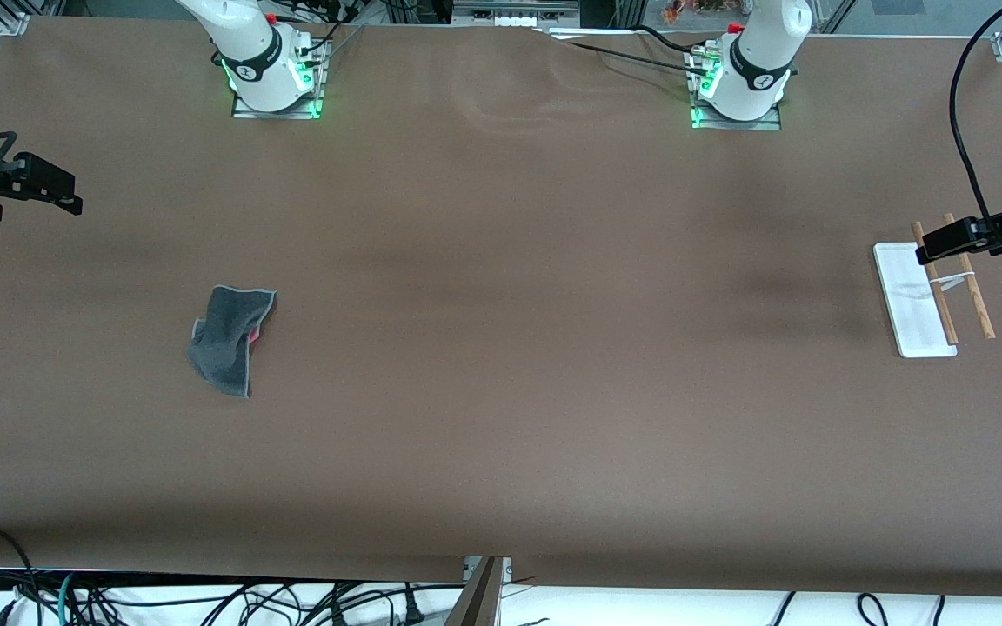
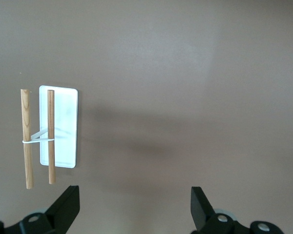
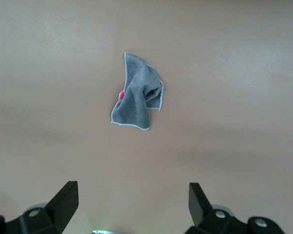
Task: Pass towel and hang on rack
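Note:
The towel (image 1: 227, 339) lies crumpled on the table toward the right arm's end, dark grey with a bit of pink-red showing. It also shows in the right wrist view (image 3: 136, 97). My right gripper (image 1: 57, 196) hangs open and empty above the table's right arm end, apart from the towel; in its wrist view (image 3: 133, 202) the jaws stand wide. The rack (image 1: 923, 300) stands at the left arm's end, a white base with two wooden rods (image 2: 38, 139). My left gripper (image 1: 945, 245) hangs open and empty over the rack; it also shows in its wrist view (image 2: 135, 204).
The brown table (image 1: 501, 348) stretches wide between towel and rack. The arm bases (image 1: 275, 83) stand along the edge farthest from the front camera. A black cable (image 1: 966, 130) loops above the left arm's end. Loose cables (image 1: 205, 600) lie below the near edge.

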`<state>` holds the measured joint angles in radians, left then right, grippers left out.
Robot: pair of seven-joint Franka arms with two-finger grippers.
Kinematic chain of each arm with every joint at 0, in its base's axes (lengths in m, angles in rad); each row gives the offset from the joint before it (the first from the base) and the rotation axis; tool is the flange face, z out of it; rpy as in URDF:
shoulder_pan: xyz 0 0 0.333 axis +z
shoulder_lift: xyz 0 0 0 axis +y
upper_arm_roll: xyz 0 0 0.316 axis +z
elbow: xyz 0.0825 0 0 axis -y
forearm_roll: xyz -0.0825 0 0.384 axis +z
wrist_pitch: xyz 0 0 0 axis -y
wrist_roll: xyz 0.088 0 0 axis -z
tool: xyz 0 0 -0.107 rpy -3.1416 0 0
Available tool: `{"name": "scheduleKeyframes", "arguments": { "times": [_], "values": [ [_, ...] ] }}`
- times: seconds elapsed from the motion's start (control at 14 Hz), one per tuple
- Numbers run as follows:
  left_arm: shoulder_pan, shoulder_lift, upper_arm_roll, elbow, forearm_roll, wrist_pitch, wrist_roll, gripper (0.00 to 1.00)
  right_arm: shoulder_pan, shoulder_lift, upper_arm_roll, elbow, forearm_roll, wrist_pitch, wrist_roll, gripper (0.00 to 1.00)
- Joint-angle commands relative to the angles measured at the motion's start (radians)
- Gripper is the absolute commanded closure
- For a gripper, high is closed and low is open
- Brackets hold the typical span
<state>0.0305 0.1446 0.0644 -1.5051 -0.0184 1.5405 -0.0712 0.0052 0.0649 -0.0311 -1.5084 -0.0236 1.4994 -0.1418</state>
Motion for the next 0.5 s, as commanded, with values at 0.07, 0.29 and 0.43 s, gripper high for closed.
{"name": "scheduleKeyframes", "arguments": {
  "times": [0.07,0.29,0.43],
  "values": [
    [-0.004,0.023,0.002,0.069,-0.002,-0.016,0.011,0.0,-0.001,0.0,-0.001,0.008,0.013,-0.002,-0.005,0.0],
    [-0.004,0.024,0.002,0.069,0.0,-0.016,0.011,0.0,-0.001,0.0,-0.001,0.008,0.014,-0.002,0.001,0.0],
    [-0.004,0.024,0.002,0.069,0.0,-0.016,0.013,0.0,-0.002,0.0,-0.001,0.008,0.014,-0.002,0.002,0.0]
  ]
}}
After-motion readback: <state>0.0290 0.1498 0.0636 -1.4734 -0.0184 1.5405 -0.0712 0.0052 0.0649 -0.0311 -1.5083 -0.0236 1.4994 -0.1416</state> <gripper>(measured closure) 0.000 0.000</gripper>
